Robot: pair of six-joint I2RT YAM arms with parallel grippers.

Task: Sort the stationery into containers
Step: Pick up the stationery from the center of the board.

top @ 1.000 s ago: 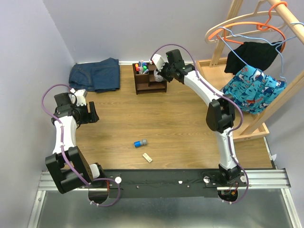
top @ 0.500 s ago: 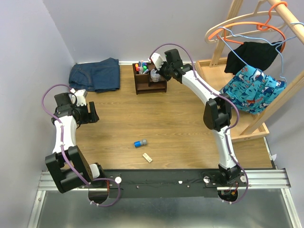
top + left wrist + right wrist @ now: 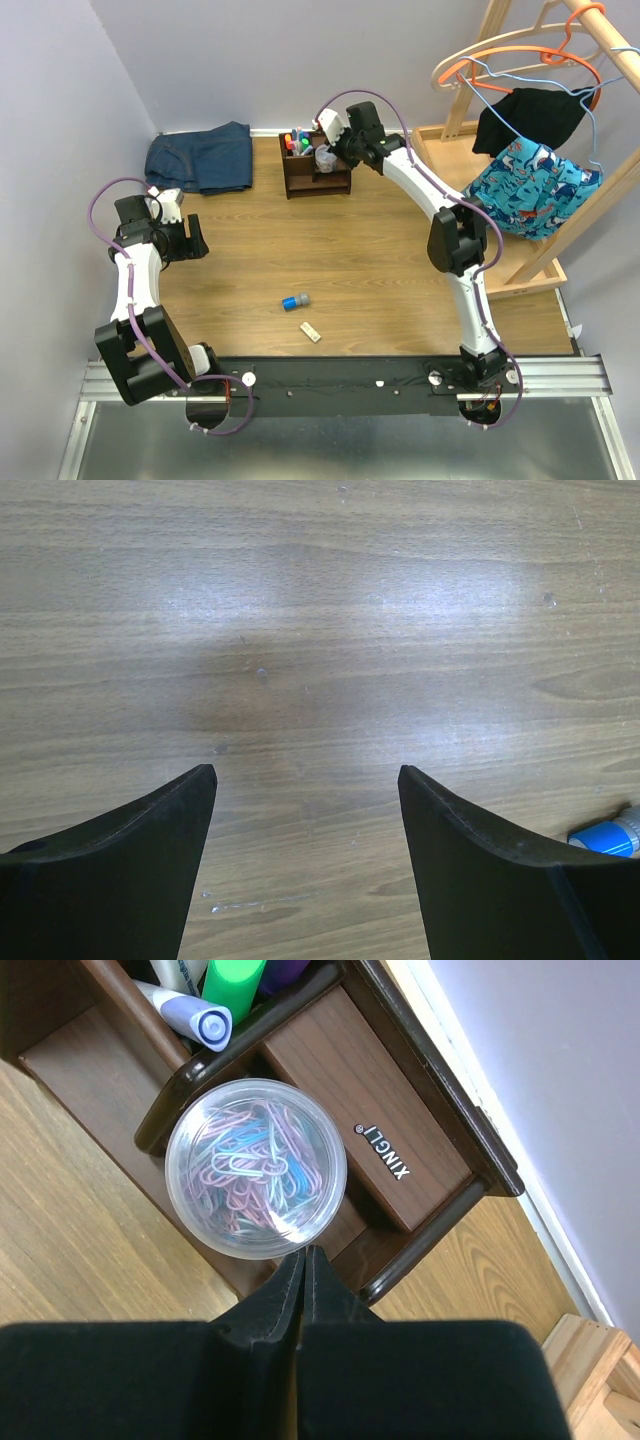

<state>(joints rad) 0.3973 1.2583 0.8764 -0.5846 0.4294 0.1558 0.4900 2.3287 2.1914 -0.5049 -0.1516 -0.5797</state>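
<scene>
My right gripper (image 3: 303,1250) is shut, its tips pressing against the near side of the clear round tub (image 3: 255,1168) of coloured paper clips. The tub rests on the low shelves of the dark brown organiser (image 3: 400,1150). A green highlighter (image 3: 232,980) and a white marker (image 3: 190,1015) stand in the taller pen section. In the top view the tub (image 3: 323,157) sits in the organiser (image 3: 300,180) beside the right gripper (image 3: 328,150). The blue-grey cylinder (image 3: 296,300) and the beige block (image 3: 310,331) lie on the table. My left gripper (image 3: 190,240) is open and empty over bare wood (image 3: 305,775).
Folded jeans (image 3: 200,158) lie at the back left, beside the organiser. A wooden clothes rack (image 3: 540,150) with hangers and garments stands at the right. The blue-grey cylinder's (image 3: 605,837) blue end shows at the right edge of the left wrist view.
My right gripper has shifted slightly left, and so has the tub. The left arm has not moved.
</scene>
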